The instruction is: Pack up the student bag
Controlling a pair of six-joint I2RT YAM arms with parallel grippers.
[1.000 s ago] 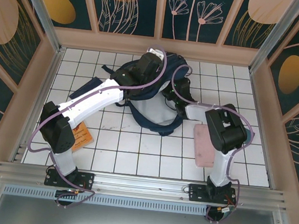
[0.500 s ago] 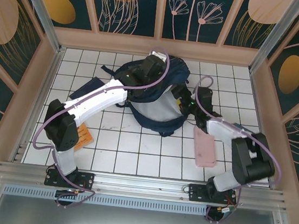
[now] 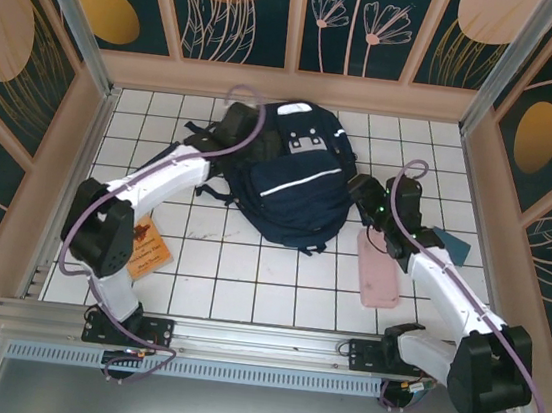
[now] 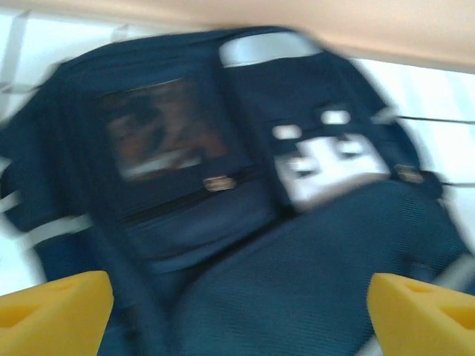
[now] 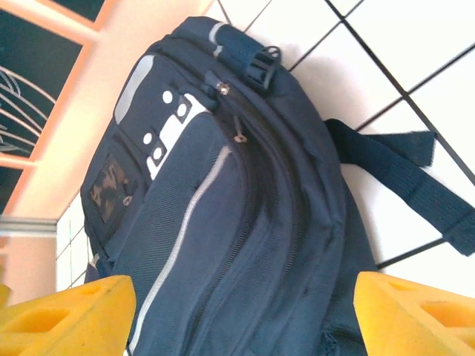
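Back wall close behind student bag.

The light is bright and even and comes from above. The white tiles of the desk shine without hard glare, and the student bag throws only a short, soft shadow around itself. The top view is sharp except around the moving left gripper, though the side walls lean outward as with a wide lens. The left wrist view is heavily smeared by motion: the bag's seams and its pale patch are smudges, and the yellow fingers of the left gripper look soft. The right wrist view is crisp on the bag's fabric, and the tiles and their dark lines are clear too. There the fingers of the right gripper are out of focus.
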